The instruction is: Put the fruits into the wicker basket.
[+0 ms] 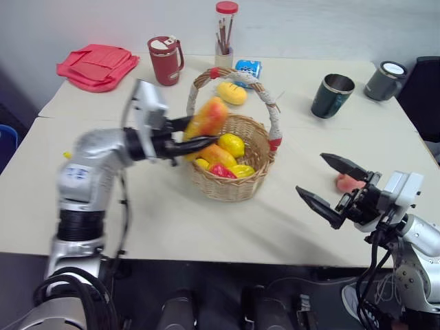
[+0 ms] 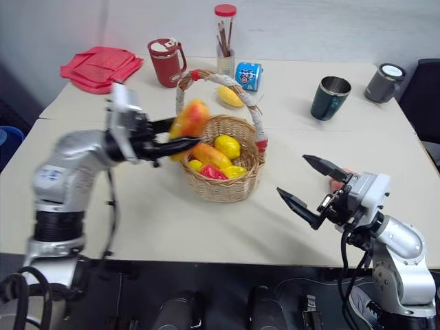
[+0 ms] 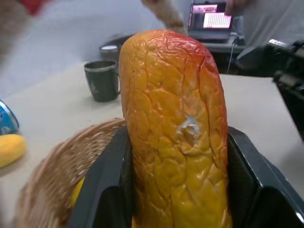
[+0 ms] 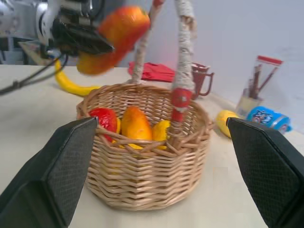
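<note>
My left gripper (image 1: 199, 132) is shut on an elongated orange-yellow mango (image 3: 173, 118) with a red tip, held just above the left rim of the wicker basket (image 1: 227, 187). Several fruits lie inside the basket, among them a yellow one (image 1: 232, 144) and a red one (image 1: 220, 170). A yellow fruit (image 1: 232, 93) sits on the table behind the basket. The banana (image 4: 71, 85) lies on the table to the left of the basket, on my left arm's side. A pink peach (image 1: 346, 183) rests close behind my right gripper (image 1: 313, 173), which stands open and empty near the table's front right edge.
Along the back of the table are a red cloth (image 1: 96, 65), a red mug (image 1: 165, 60), a jar of pencils (image 1: 224, 31) and a blue can (image 1: 247, 67). A dark green mug (image 1: 332, 95) and a grey cup (image 1: 385, 79) stand at the back right.
</note>
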Motion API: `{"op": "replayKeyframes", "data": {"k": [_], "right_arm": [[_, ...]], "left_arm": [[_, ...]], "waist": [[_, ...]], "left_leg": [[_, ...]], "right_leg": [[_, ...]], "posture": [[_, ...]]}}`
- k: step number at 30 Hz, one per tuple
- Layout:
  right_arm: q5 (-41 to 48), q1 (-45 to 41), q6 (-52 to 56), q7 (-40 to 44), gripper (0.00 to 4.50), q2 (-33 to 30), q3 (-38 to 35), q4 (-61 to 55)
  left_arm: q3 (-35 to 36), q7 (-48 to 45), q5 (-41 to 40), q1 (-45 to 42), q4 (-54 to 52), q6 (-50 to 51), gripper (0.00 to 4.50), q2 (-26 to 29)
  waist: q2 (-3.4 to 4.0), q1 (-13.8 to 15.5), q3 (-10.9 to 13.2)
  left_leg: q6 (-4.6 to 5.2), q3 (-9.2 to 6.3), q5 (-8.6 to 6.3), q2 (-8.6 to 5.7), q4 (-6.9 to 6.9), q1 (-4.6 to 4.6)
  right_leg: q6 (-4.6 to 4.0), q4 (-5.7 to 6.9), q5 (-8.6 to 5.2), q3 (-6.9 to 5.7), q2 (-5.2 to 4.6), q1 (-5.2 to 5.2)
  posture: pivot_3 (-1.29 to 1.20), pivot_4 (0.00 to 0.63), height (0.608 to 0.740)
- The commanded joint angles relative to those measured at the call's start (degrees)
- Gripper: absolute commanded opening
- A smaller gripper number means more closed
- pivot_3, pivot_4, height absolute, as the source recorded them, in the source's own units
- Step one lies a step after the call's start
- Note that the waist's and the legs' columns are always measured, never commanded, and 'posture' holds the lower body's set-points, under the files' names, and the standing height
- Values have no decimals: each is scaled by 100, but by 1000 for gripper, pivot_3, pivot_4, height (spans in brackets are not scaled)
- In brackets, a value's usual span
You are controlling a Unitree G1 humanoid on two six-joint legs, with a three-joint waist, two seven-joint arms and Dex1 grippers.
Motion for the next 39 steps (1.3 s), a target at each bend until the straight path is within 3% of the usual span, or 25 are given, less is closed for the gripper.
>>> {"op": "replayKeyframes", "data": {"k": [1, 8, 12, 16, 18, 21, 26, 33, 36, 39], "right_arm": [[147, 68, 56, -48, 4500, -1, -107, -213], [134, -126, 117, -60, 4500, 57, 19, -154], [136, -416, 140, 71, 4500, 61, 156, 10], [135, -681, 155, 370, 4500, 66, 447, 46], [119, -795, 102, 585, 4500, 126, 716, -17], [132, -869, 77, 756, 4500, 202, 996, -133], [94, -871, 51, 943, 4500, 276, 1334, -299], [-16, -772, -127, 983, 4500, 352, 1458, -361], [-61, -733, -161, 994, 4500, 321, 1427, -317], [-94, -744, -178, 958, 4500, 319, 1405, -259]], "left_arm": [[32, 547, 79, 99, -247, 57, 2295, -185], [360, 163, -36, 560, -328, -453, 4389, 296], [1268, -165, -502, 1438, -722, -757, 4456, 701], [2734, -54, -489, 2990, -947, -1219, 4456, 1043], [3808, 129, -515, 4052, -976, -1343, 4456, 928], [4659, 410, -447, 5020, -771, -1644, 4456, 692], [5461, 1001, -276, 5745, 121, -2154, 4456, 393], [5104, 1262, -274, 5405, 600, -1988, 4456, 945], [4426, 810, -107, 4657, 738, -2050, 4456, 1765], [3653, 489, 452, 3418, 2038, -2522, 4456, 2824]], "waist": [[0, -64, 0], [2, -56, 1], [3, -74, 1], [4, -112, 1], [4, -161, 1], [0, -173, 0], [-4, -92, -3], [-25, -5, -16], [-39, 48, -24], [-45, 64, -28]], "left_leg": [[-2, 0, 1, 0, -11, 6], [-12, -1, 7, -1, -20, 9], [-11, -2, 7, 2, -21, 8], [-11, -15, 6, 5, -34, 14], [-9, -18, 5, 4, -35, 13], [1, -34, -6, 5, -34, 10], [29, -50, -24, 4, -30, 12], [34, -62, -37, 5, -29, 10], [30, -64, -36, 6, -30, 10], [15, -58, -29, 2, -29, 9]], "right_leg": [[0, -1, 0, 4, 3, -3], [-1, -16, 0, 12, 5, -16], [-1, -16, -1, 12, 4, -17], [-2, -13, -1, 16, 4, -23], [-3, -17, -1, 14, 1, -22], [-3, -38, -1, 10, -7, -20], [-2, -40, -1, 5, -25, -9], [-6, -39, 1, -9, -27, -8], [-10, -38, 3, -12, -25, -7], [-22, -40, 8, -18, -10, -12]], "posture": [[0, 150, 740], [0, 150, 740], [0, 150, 740], [0, 150, 740], [0, 150, 740], [0, 150, 740], [0, 150, 740], [0, 150, 740], [0, 150, 740], [0, 150, 740]]}}
